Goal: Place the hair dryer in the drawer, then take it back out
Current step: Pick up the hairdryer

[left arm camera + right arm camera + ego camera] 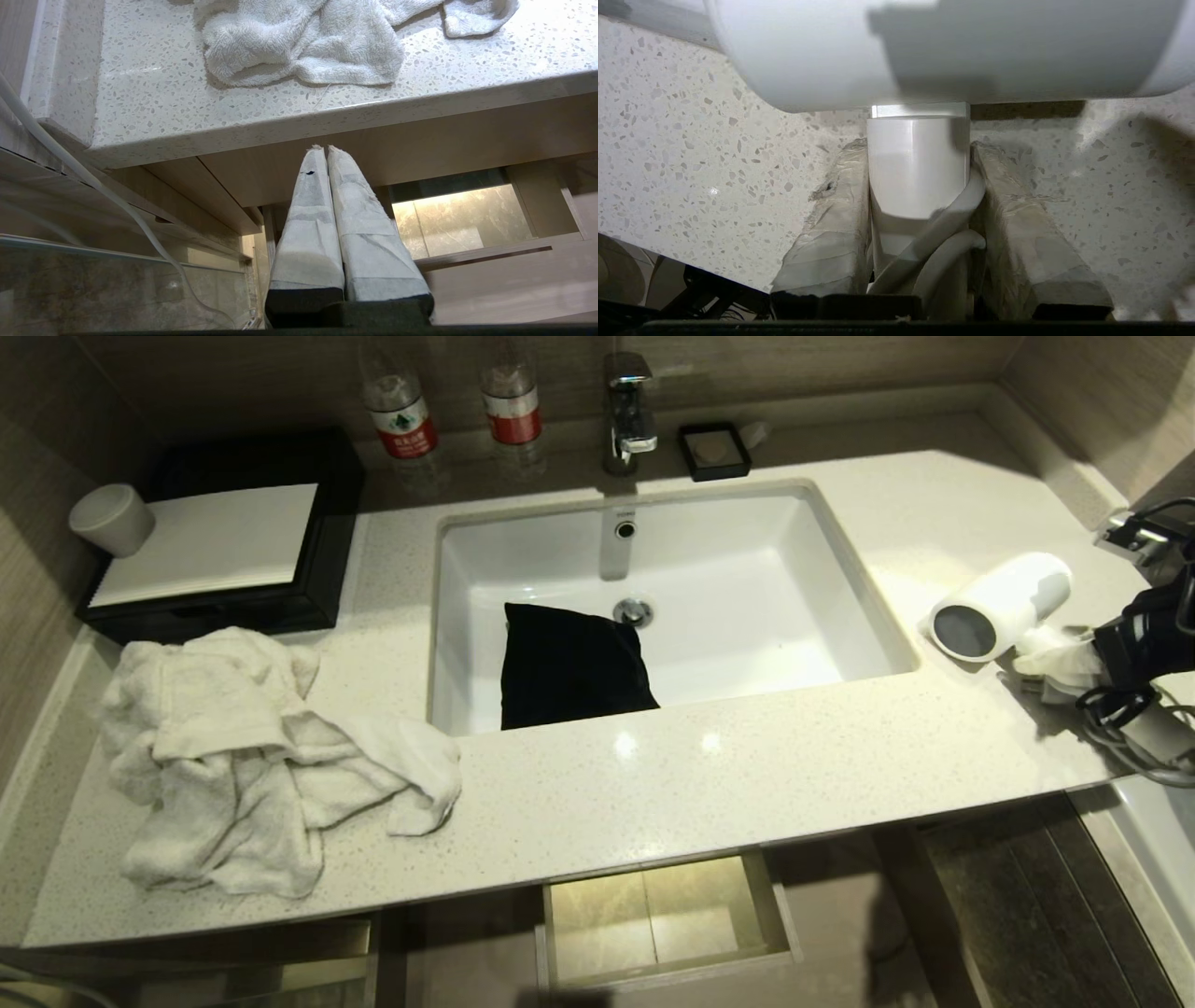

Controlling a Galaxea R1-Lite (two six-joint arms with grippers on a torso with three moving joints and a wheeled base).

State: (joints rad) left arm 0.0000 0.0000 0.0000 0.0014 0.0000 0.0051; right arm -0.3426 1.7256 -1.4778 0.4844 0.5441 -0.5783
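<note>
The white hair dryer [1004,602] lies on the pale counter right of the sink, its dark grey round end facing the basin. My right gripper [1053,661] comes in from the right edge. In the right wrist view its taped fingers [831,224] press both sides of the white handle [917,163], with the grey cord [952,219] caught between them; the gripper [920,149] is shut on the handle. The drawer [782,910] stands pulled out under the counter's front edge, its boxed cutout showing floor tile. My left gripper [325,148] hangs shut and empty in front of the counter's edge, above the height of its top, near the drawer [514,284].
A black pouch [569,667] rests in the sink [840,616]. A crumpled white towel [252,756] covers the counter's left part. Behind it stand a black tray [233,607] with a white cloth, a white cup [110,518], two bottles [401,420] and the faucet [627,411].
</note>
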